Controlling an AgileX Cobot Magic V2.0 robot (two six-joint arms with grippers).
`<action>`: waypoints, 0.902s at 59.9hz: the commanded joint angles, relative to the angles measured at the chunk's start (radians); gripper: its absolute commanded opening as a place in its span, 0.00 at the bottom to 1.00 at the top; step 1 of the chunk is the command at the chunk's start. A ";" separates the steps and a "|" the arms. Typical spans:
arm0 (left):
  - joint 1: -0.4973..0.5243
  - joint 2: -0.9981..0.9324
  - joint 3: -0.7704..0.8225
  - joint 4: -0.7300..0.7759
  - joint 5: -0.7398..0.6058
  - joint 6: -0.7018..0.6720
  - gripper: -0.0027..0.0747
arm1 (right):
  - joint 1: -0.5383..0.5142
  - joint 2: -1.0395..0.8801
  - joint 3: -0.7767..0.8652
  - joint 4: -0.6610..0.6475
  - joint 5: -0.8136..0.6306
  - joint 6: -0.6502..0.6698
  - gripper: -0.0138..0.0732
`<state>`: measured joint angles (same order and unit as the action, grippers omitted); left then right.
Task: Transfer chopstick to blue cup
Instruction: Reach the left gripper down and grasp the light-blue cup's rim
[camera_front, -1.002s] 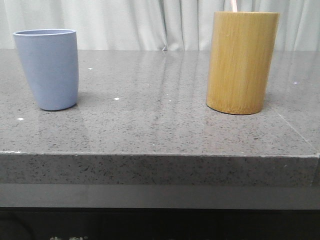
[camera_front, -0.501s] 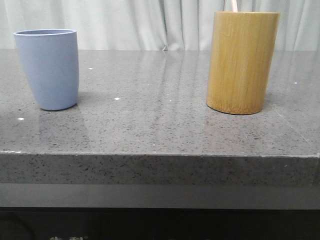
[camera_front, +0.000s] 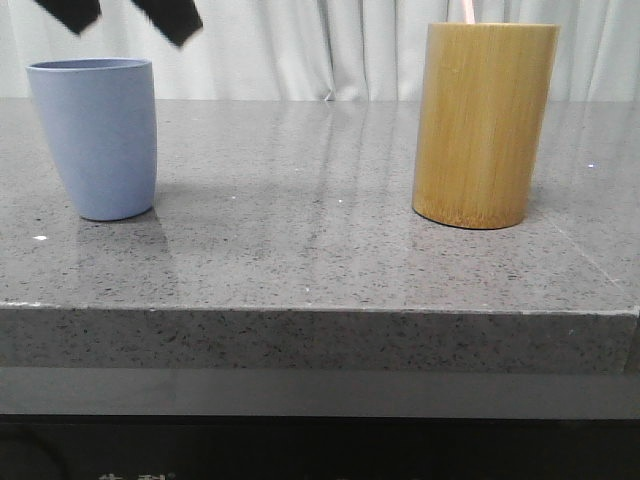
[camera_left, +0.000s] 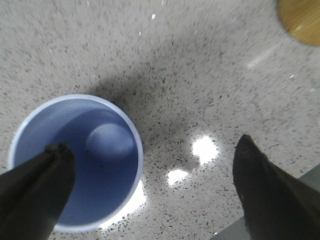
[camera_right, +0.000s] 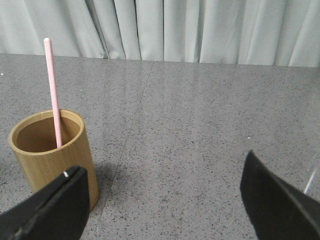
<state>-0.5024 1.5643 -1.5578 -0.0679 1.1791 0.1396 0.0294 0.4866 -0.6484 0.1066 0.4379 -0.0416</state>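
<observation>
Nothing is picked up yet: the chopstick (camera_right: 52, 90) stands in the bamboo holder (camera_front: 484, 125), both claws gape empty, so the right claw (camera_right: 160, 210) must close on it before the blue cup (camera_front: 95, 135).

The blue cup (camera_front: 95, 137) stands near the counter's (camera_front: 320, 260) left edge. The holder (camera_front: 484, 124) stands toward the right edge, chopstick (camera_right: 52, 92) inside.
</observation>
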 joint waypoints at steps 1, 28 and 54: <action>-0.006 0.007 -0.037 -0.003 -0.018 -0.007 0.83 | -0.004 0.011 -0.036 0.005 -0.072 -0.002 0.88; -0.006 0.085 -0.037 0.019 -0.020 -0.007 0.25 | -0.004 0.011 -0.036 0.005 -0.070 -0.002 0.88; -0.024 0.085 -0.154 0.031 0.090 -0.002 0.01 | -0.004 0.011 -0.036 0.005 -0.068 -0.002 0.88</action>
<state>-0.5073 1.6897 -1.6296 -0.0300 1.2409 0.1396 0.0294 0.4866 -0.6484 0.1066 0.4425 -0.0416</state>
